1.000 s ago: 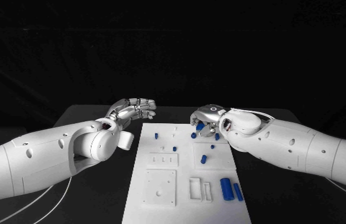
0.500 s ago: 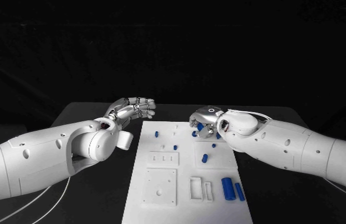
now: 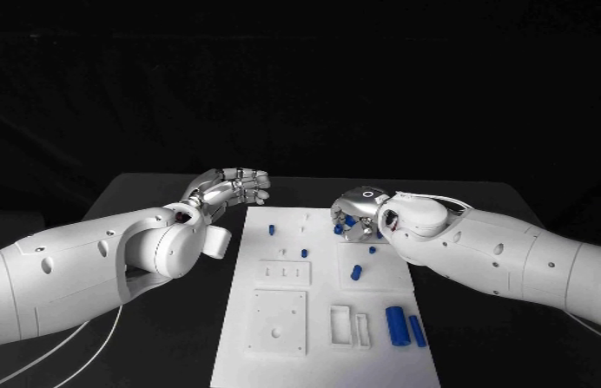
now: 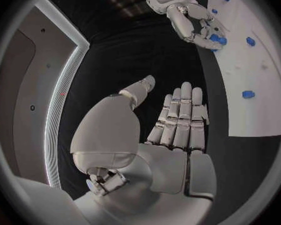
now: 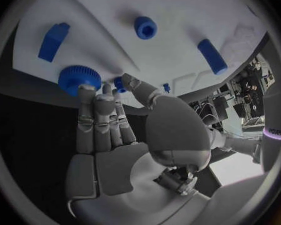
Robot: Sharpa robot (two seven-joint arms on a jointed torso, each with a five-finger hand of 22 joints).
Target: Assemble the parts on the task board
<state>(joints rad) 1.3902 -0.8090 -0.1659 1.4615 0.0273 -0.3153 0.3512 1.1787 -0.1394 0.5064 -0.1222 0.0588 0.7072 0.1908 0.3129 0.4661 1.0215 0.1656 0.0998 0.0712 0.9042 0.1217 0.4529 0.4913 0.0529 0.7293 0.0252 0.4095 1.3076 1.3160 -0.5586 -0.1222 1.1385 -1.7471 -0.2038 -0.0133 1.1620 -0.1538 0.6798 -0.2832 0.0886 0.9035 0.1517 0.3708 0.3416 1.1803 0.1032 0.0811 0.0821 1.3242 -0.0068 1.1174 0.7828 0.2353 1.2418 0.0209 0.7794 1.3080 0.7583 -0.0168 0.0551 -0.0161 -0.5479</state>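
Edging farther up the task board (image 3: 323,336), right hand (image 3: 359,210) grips blue gear (image 5: 79,78).

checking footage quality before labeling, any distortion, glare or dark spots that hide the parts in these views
Head view: black surroundings, evenly lit white task board, parts readable, the right hand covers some at the far end. Left wrist view: strong fisheye, the board's edge bends, the left hand fills the middle. Right wrist view: same bending, the blue gear by the fingertips is sharp, no glare.
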